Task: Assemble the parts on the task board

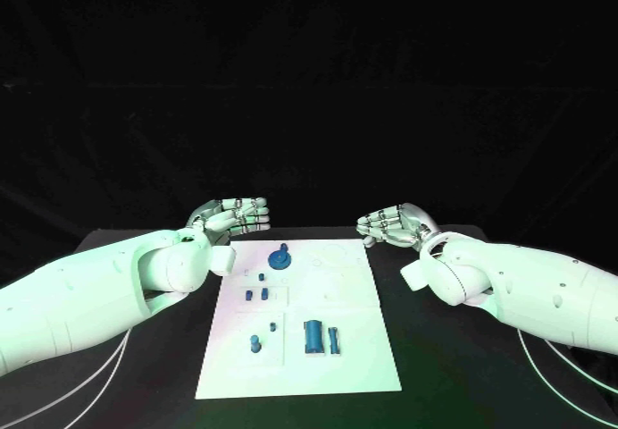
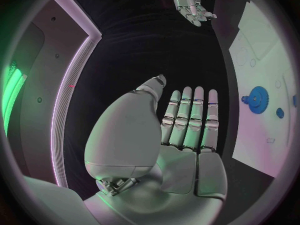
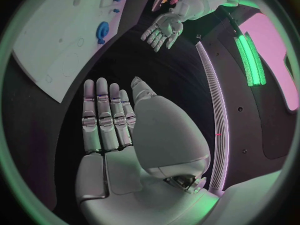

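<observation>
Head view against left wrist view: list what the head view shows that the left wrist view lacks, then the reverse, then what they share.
Head view alone: the whole task board with the tall blue cylinder, the thinner peg beside it and a small piece near its front.

Left wrist view alone: the left hand's palm side, fingers straight and side by side, holding nothing.

Both: the left hand, the right hand, open over the black table, and the blue gear on the board.
</observation>
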`<state>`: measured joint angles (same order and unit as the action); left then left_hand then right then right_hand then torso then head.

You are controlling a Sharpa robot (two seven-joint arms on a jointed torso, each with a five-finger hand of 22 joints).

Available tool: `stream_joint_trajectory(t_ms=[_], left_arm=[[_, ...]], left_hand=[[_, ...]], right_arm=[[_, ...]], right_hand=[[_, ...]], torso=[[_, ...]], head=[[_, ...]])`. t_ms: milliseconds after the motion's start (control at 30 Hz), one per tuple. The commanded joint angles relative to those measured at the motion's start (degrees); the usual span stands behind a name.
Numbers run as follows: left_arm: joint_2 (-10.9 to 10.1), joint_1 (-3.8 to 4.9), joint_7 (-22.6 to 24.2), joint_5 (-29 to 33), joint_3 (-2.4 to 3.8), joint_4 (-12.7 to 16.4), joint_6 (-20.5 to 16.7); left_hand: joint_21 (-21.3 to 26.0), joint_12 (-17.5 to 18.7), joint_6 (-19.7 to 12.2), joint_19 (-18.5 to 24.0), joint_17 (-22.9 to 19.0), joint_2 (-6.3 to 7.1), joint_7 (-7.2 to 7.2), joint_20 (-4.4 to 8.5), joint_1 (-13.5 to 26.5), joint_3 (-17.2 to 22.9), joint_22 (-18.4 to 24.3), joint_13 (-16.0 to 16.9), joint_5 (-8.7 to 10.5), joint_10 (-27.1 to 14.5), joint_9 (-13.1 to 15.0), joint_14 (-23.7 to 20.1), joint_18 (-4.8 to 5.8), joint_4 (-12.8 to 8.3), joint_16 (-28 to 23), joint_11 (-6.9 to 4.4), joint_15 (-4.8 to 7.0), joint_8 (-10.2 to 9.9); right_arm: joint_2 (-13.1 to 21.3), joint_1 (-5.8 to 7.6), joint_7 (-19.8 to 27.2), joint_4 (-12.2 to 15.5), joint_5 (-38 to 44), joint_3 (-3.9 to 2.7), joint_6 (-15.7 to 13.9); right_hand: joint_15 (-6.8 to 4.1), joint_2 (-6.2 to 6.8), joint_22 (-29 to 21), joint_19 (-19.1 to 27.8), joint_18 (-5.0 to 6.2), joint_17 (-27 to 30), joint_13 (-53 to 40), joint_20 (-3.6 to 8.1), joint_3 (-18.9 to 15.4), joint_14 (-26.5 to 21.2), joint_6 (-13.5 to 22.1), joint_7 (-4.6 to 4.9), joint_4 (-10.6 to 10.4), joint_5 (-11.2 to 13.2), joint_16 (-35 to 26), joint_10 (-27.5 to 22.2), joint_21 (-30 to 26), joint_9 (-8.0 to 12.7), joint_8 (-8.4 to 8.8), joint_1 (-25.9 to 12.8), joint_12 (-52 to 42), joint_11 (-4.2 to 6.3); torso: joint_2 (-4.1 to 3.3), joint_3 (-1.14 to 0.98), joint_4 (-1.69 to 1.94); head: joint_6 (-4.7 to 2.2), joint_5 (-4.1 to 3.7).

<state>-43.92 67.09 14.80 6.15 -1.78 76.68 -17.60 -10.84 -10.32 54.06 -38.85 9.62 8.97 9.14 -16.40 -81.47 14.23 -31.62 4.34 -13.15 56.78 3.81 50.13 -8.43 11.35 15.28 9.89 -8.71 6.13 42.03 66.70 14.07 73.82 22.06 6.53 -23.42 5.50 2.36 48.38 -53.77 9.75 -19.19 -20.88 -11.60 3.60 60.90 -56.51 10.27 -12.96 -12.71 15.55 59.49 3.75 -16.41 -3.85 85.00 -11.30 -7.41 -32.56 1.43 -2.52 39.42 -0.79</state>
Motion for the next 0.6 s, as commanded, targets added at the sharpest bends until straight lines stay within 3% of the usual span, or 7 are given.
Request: stream_joint_trajectory(t_ms=[33, 167, 333, 367, 467, 500, 600], left_arm=[[1.8, -0.32, 5.7, 4.2, 0.04, -2.5, -1.5], [3.4, -0.70, 7.0, 4.7, 0.05, -4.6, -2.3], [4.7, -1.09, 7.8, 4.9, 0.06, -5.9, -2.8], [4.3, -1.00, 4.6, 3.3, 0.00, -5.6, -1.7], [4.1, -1.17, 4.9, 3.0, 0.05, -5.0, -2.4], [4.0, -1.28, 5.1, 2.8, 0.09, -4.7, -2.9], [3.5, -1.87, 6.1, 1.9, 0.26, -2.8, -5.3]], left_hand=[[3.8, 2.4, -0.8, 1.0, -2.4, -0.75, -0.83, -0.31, -0.7, -2.7, 3.6, -0.7, 0.03, -1.4, -0.1, -1.3, 0.97, 0.3, -4.9, -0.01, -0.27, -1.4], [7.1, 5.8, -1.6, -1.1, -5.5, -2.30, -1.61, -0.30, -2.0, -7.7, 8.3, -0.8, -0.12, -2.4, -0.1, -0.5, 1.46, 0.8, -10.1, -0.12, -0.76, -2.5], [7.3, 6.5, -1.7, -1.5, -5.9, -2.54, -1.47, -0.29, -2.3, -8.9, 9.5, -0.8, -0.06, -2.6, -0.2, -0.4, 1.58, 0.9, -11.3, -0.32, -0.74, -2.6], [10.8, 10.3, -17.3, 11.0, -9.6, -4.23, -3.78, 4.73, 22.9, -14.2, 16.1, -4.3, 3.94, -18.8, -3.8, -15.5, 3.14, -2.8, -15.3, -3.13, 2.10, -6.1], [10.8, 10.3, -20.6, 13.1, -9.6, -4.92, -4.21, 5.73, 27.9, -14.2, 17.5, -4.3, 4.69, -22.1, -3.8, -18.4, 3.50, -3.6, -15.3, -3.76, 2.64, -6.1], [10.8, 10.3, -21.8, 14.0, -9.6, -8.97, -4.40, 6.11, 29.9, -14.2, 18.1, -4.3, 5.02, -23.4, -3.8, -19.6, 3.75, -3.9, -15.3, -3.97, 2.86, -6.1], [10.8, 10.3, -25.2, 16.6, -9.6, -8.97, -4.90, 7.19, 35.3, -14.2, 19.5, -4.3, 5.85, -26.9, -3.8, -22.7, 3.75, -4.7, -15.3, -4.58, 3.48, -6.1]], right_arm=[[-1.8, 0.07, 7.2, -3.7, -9.1, -0.11, 4.7], [-3.2, 0.11, 8.5, -6.1, -11.0, -0.19, 5.7], [-3.8, 0.13, 9.1, -7.0, -11.7, -0.24, 6.4], [-3.7, 0.14, 6.0, -6.7, -8.8, -0.22, 3.4], [-3.5, -0.06, 6.3, -6.1, -9.2, -0.40, 2.7], [-3.4, -0.18, 6.4, -5.6, -9.4, -0.52, 2.2], [-2.8, -0.75, 7.3, -3.7, -10.5, -1.05, 0.2]], right_hand=[[0.79, 0.28, -4.3, 1.8, 0.75, 3.3, 4.5, -1.11, 0.5, -0.5, 0.0, 0.78, 0.4, 0.8, -4.1, 0.7, -0.2, 1.9, 0.25, -0.5, 1.9, -0.64], [1.96, -0.72, -11.1, 3.3, 0.87, 8.0, 10.8, -2.25, -0.1, -0.1, 1.3, 1.50, 2.3, 5.6, -9.1, 0.2, -0.2, 5.3, 0.18, -2.4, 4.9, -1.35], [2.20, -1.66, -16.6, 3.9, 0.86, 11.8, 14.6, -2.81, -1.4, 0.8, 0.8, 1.51, 5.1, 5.6, -11.8, 1.5, -0.1, 7.9, 0.24, -3.7, 6.4, -1.80], [-0.12, -2.36, -25.9, 18.6, -2.60, 13.8, 16.3, 1.45, -3.6, -17.9, 17.7, -2.06, 7.3, 7.8, -15.6, -17.1, -3.8, 10.3, 3.85, -27.9, 11.3, 0.86], [-0.54, -2.36, -28.3, 22.0, -2.60, 14.6, 20.9, 2.36, -3.6, -21.6, 21.0, -2.74, 8.0, 8.1, -15.6, -20.6, -3.8, 11.1, 3.85, -33.2, 11.3, 1.48], [-0.73, -2.36, -29.1, 23.2, -2.67, 14.8, 20.9, 2.72, -3.6, -23.1, 22.4, -3.03, 8.1, 8.3, -15.6, -22.1, -3.8, 11.3, 3.85, -35.2, 11.3, 1.69], [-1.23, -2.36, -31.1, 26.3, -3.58, 19.2, 20.9, 3.64, -3.6, -27.0, 25.9, -3.77, 8.6, 12.7, -15.6, -26.0, -3.8, 11.8, 3.85, -40.3, 11.3, 2.31]], torso=[[1.14, -0.03, 0.57], [1.38, -0.26, 0.80], [1.36, -0.58, 0.93], [1.25, -0.30, 0.72], [1.26, -0.38, 0.86], [1.26, -0.44, 0.94], [1.29, -0.68, 1.33]], head=[[-0.38, 0.26], [-0.33, 1.04], [-0.26, 1.25], [-0.32, 1.12], [-0.67, 1.09], [-0.90, 1.08], [-1.92, 1.01]])
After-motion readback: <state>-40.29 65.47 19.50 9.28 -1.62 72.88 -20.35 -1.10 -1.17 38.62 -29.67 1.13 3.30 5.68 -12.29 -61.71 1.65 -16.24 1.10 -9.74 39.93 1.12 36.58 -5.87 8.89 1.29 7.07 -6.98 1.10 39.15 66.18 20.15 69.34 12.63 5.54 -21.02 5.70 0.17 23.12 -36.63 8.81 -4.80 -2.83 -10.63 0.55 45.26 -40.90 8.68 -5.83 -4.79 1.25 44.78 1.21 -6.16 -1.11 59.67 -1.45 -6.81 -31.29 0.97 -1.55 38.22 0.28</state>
